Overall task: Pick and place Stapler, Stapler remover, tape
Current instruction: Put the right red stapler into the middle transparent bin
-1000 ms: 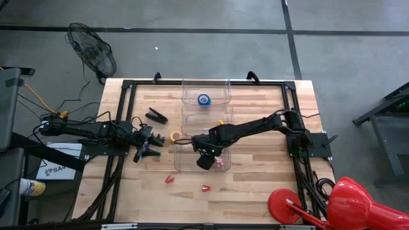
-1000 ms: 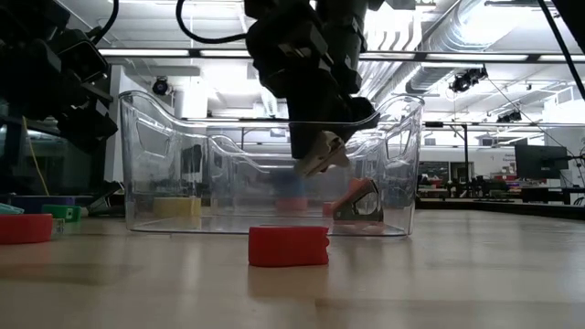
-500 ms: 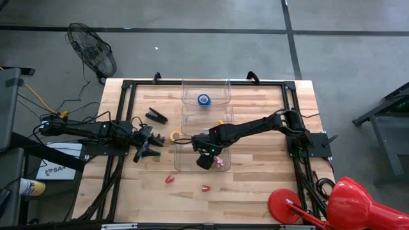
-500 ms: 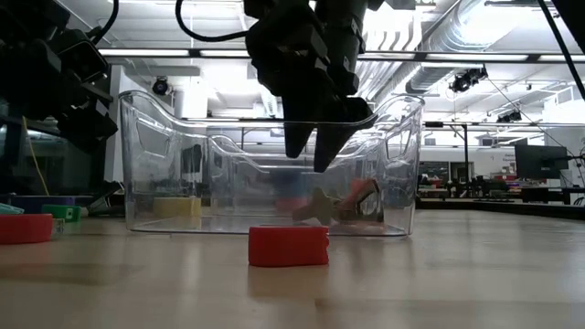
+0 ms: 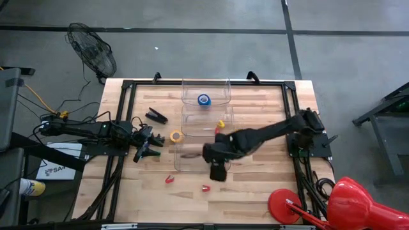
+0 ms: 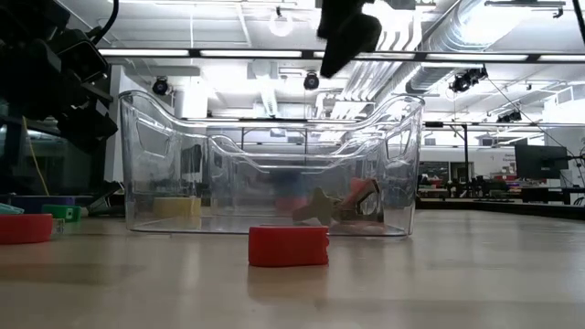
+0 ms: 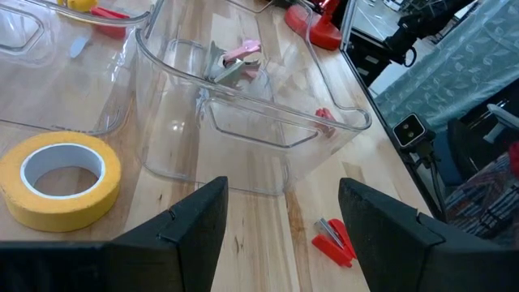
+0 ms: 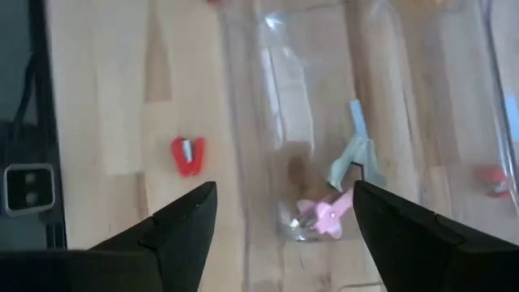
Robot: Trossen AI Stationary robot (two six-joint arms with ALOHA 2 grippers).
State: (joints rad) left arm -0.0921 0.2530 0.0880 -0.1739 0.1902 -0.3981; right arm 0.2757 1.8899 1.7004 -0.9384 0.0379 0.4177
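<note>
High view coverage runs from the left claw (image 5: 148, 148), which is seen held above the bench (image 5: 262, 185) with its fingers spread and nothing between them. Just beside it a yellow tape roll (image 5: 176, 136) is laid flat on the wood, and a black stapler (image 5: 156, 115) is found farther back. Three clear bins are lined up at the middle: a blue tape roll (image 5: 204, 99) is held in the far bin (image 5: 206, 91), and a pink stapler remover (image 7: 235, 62) is seen lying on the floor of the near bin (image 5: 185, 167). Two small red pieces (image 5: 169, 179) are scattered on the wood in front of that bin. The right claw (image 5: 218, 173) is raised over the near bin's front right corner, fingers spread wide and empty.
</note>
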